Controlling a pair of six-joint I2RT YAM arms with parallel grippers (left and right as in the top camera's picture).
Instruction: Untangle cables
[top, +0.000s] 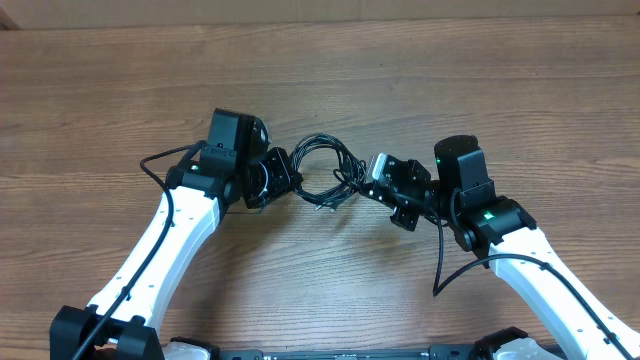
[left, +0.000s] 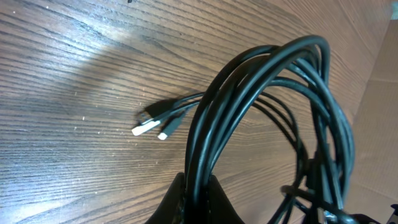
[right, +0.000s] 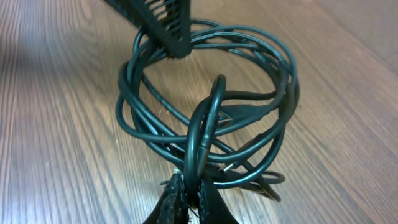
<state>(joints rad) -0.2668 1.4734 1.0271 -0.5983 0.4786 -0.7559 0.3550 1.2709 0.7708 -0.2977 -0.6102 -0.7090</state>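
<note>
Overhead, we see the cables (top: 322, 172) as one coiled black bundle held up above the table (top: 420, 70), directly between our two arms. The left end effector (top: 288, 180) meets the coil's left edge and the right end effector (top: 364, 178) meets its right edge. Both are about equally near, and the bundle's long axis runs along the line joining them. A few loose ends trail from the coil toward our base.

From the left wrist, we find the left end effector (left: 196, 202) closed on several strands, which rise from between its fingers and arch away to the right. Two plug ends (left: 152, 127) hang above the wood beyond, apart from the grip.

From the right wrist, the right end effector (right: 189, 199) is closed on a single upright loop. The rest of the coil rings out beyond it, and the left end effector (right: 165, 25) is clamped on the far rim. We judge that any separating pull has to go along that shared line, outward from each grip.
</note>
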